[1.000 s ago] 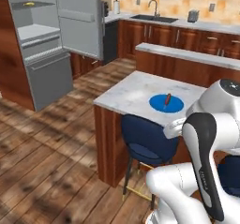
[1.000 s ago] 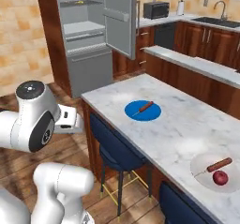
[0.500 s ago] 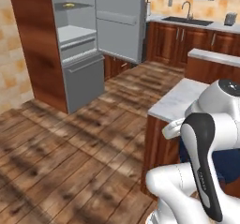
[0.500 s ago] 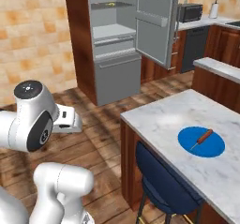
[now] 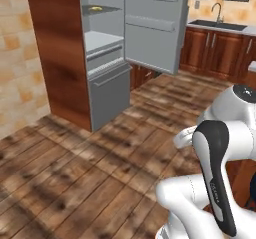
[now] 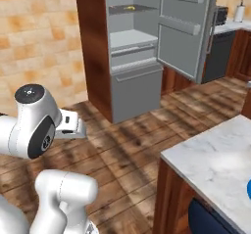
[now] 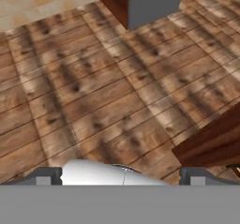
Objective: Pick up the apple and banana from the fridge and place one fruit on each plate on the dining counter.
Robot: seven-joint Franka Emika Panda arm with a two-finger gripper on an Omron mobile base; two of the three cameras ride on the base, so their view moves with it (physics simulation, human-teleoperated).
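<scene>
The banana (image 6: 129,7) is seen lying on the upper shelf of the open fridge (image 6: 135,57), at about twelve o'clock in the right base view; in the left base view the same yellow curve (image 5: 96,8) sits at about eleven o'clock. It is judged to be the fruit not yet fetched, and the fridge door (image 5: 156,25) is left swung wide, presumably so the shelf can be reached. From the banana outward, a pale lower shelf and a closed grey drawer (image 6: 136,92) are stacked beneath it, and the brown wooden side panel (image 5: 57,53) closes the cabinet at nine o'clock.

The gripper (image 7: 121,174) is held pointing down at the wooden floor (image 7: 93,92), its two finger tips standing as far apart as they go, with nothing between them. The arm is kept folded close to the base, which is judged to suit driving rather than reaching.

At four o'clock in the right base view, a corner of the marble dining counter (image 6: 211,164) is cut off by the frame, and a sliver of bright blue at its edge, probably the blue plate (image 6: 249,191), is barely made out. No apple is seen on the fridge shelves. The shelf's back is dim, and the wall counter with the sink (image 5: 220,25) is cropped at two o'clock.
</scene>
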